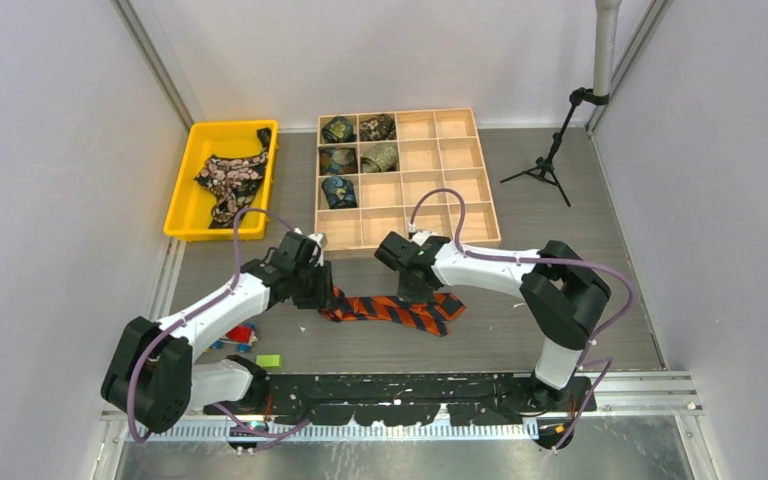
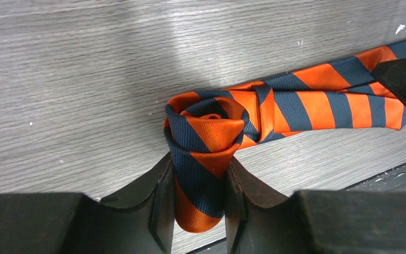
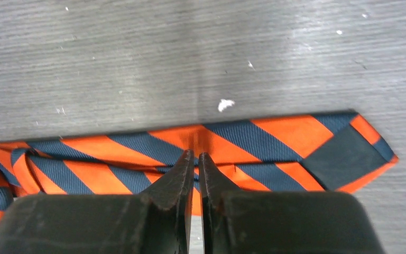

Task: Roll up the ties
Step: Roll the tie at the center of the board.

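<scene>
Left gripper (image 2: 199, 161) is clamping the small roll at one end of the striped tie (image 1: 390, 308), lying on the table (image 1: 560, 330) between the arms. Its flat length is running rightward to the right gripper (image 3: 195, 154), jaws nearly closed, pressing the fabric.

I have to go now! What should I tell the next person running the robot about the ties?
Left gripper: shut on the rolled-up end of the striped tie.
Right gripper: shut on its flat part, near the wide tip.
Done: five rolled ties sit in the wooden box.
To do: finish rolling this one, then the floral tie in the yellow bin.
</scene>
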Controlling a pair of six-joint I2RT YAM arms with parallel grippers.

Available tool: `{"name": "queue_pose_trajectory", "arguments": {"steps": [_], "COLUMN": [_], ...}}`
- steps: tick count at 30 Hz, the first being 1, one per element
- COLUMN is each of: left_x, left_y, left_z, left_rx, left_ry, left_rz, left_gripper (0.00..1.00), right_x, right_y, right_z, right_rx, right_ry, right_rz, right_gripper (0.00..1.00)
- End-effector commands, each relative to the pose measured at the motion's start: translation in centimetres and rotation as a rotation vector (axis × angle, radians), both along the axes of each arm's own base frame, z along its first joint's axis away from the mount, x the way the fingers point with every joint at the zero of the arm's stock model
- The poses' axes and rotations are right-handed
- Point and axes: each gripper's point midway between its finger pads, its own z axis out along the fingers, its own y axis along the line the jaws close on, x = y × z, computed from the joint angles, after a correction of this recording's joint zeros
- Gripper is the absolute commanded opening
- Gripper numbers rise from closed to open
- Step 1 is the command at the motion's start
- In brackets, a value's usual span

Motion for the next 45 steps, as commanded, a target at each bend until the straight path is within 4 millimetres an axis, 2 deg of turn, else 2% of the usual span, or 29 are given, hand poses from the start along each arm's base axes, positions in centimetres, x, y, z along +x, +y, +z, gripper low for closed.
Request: {"name": "queue_pose_trajectory", "arguments": {"steps": [1, 6, 9, 11, 17, 22, 26, 29, 33, 38, 45], "left_x": [1.2, 1.4, 1.5, 1.6, 1.9, 2.1, 2.1, 2.1, 2.2, 2.6, 3.2], "left_y": [-0.5, -0.6, -0.7, -0.7, -0.7, -0.5, -0.5, -0.2, 0.7, 1.7, 2.9], "left_z": [1.5, 1.6, 1.6, 1.7, 2.0, 2.2, 2.4, 2.3, 2.1, 2.4, 1.9], "left_rx": [0.020, 0.027, 0.031, 0.031, 0.037, 0.047, 0.046, 0.074, 0.154, 0.258, 0.425], "left_ry": [-0.076, -0.088, -0.087, -0.087, -0.094, -0.106, -0.109, -0.113, -0.133, -0.176, -0.206], "left_rz": [-0.031, -0.042, -0.043, -0.043, -0.040, -0.022, -0.022, -0.017, -0.001, 0.027, 0.046], "left_gripper": [0.27, 0.27, 0.27, 0.26, 0.26, 0.26, 0.26, 0.25, 0.25, 0.25, 0.25], "right_x": [1.5, 1.6, 1.2, 1.4, 1.0, 0.8, 0.8, 0.7, 0.4, -0.2, 0.5], "right_y": [1.0, 6.9, 10.4, 12.0, 15.2, 16.8, 17.9, 17.5, 15.8, 11.0, 5.0], "right_z": [5.4, 8.1, 8.8, 8.9, 6.5, 4.4, 3.7, 3.6, 5.0, 6.6, 9.9], "right_rx": [0.053, 0.254, 0.404, 0.464, 0.547, 0.587, 0.603, 0.584, 0.557, 0.442, 0.385], "right_ry": [-0.120, -0.177, -0.161, -0.157, -0.079, -0.034, -0.015, -0.012, -0.039, -0.083, -0.190], "right_rz": [0.015, 0.159, 0.208, 0.218, 0.259, 0.259, 0.271, 0.271, 0.271, 0.211, 0.098], "right_gripper": [0.14, 0.15, 0.16, 0.16, 0.16, 0.16, 0.16, 0.16, 0.16, 0.16, 0.16]}}
